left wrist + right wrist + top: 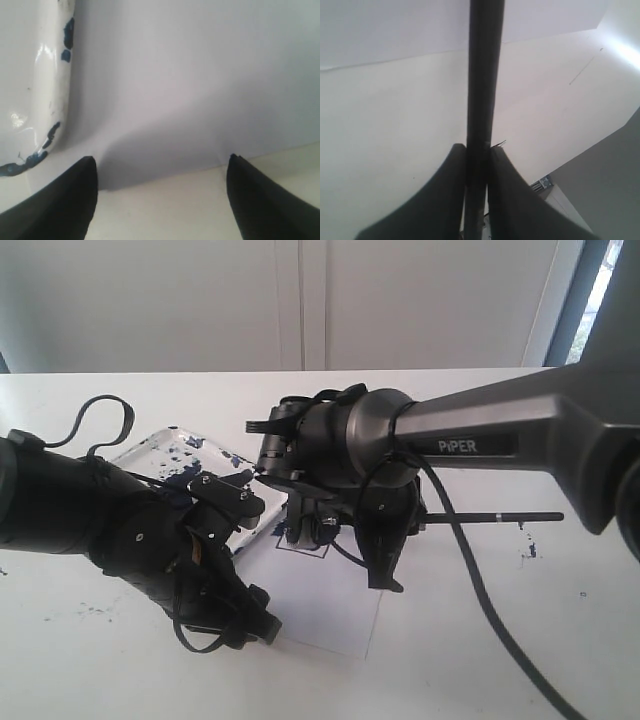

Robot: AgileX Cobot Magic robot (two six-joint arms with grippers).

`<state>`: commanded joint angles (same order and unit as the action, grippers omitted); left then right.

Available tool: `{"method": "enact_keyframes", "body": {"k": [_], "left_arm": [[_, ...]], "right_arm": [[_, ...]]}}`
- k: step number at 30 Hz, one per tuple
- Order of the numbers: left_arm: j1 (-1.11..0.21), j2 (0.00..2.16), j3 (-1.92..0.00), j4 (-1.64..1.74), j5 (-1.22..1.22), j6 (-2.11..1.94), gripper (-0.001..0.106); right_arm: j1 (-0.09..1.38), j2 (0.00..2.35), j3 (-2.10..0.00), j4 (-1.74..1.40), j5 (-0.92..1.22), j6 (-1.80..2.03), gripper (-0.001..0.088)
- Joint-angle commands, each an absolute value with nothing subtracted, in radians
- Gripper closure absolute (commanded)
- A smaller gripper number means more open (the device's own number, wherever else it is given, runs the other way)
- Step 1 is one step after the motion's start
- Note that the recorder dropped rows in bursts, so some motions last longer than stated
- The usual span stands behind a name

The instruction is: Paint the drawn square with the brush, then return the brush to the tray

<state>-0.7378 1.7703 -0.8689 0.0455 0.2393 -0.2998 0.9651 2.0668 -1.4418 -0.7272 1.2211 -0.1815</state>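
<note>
In the exterior view we see the right arm [480,435] reach across the white table [100,670] to the middle, its wrist hanging over the far end of the paper sheet [330,612]. The brush [500,517] lies level, with its thin black handle sticking out to the right above the table. Its painted tip is hidden behind the wrist. Only part of the drawn square [312,551] shows here, a thin dark outline on the paper just under that wrist, and we cannot tell how much of its inside is painted.

The right wrist view settles what the exterior view leaves hidden: the right gripper [476,150] has both fingers pressed tight against the brush handle, which runs straight out from between them over table and paper.

The tray [160,447] sits to the left of the paper, touching or just beside it, and is splattered dark blue. The left arm [60,505] lies low in front of it. Its gripper is hard to read from outside — the left wrist view shows the left gripper [160,192] with its two black fingers spread wide and nothing between them, close over the paper's edge, with the tray's blue-flecked rim to one side.

A few dark paint specks [528,550] dot the table under the handle's free end
</note>
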Motion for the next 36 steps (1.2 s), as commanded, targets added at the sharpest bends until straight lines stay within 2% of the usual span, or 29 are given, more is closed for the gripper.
{"method": "enact_keyframes", "body": {"k": [18,36], "left_arm": [[-0.738,1.77,-0.869,0.045,0.244,-0.31,0.03],[-0.738,1.77,-0.869,0.045,0.255,-0.31,0.03]], "right_arm": [[0.97,2.032,-1.442,-0.629,1.221,-0.232,0.0868],[0.926,2.038,-1.44,-0.71,1.221,-0.204,0.0868]]}}
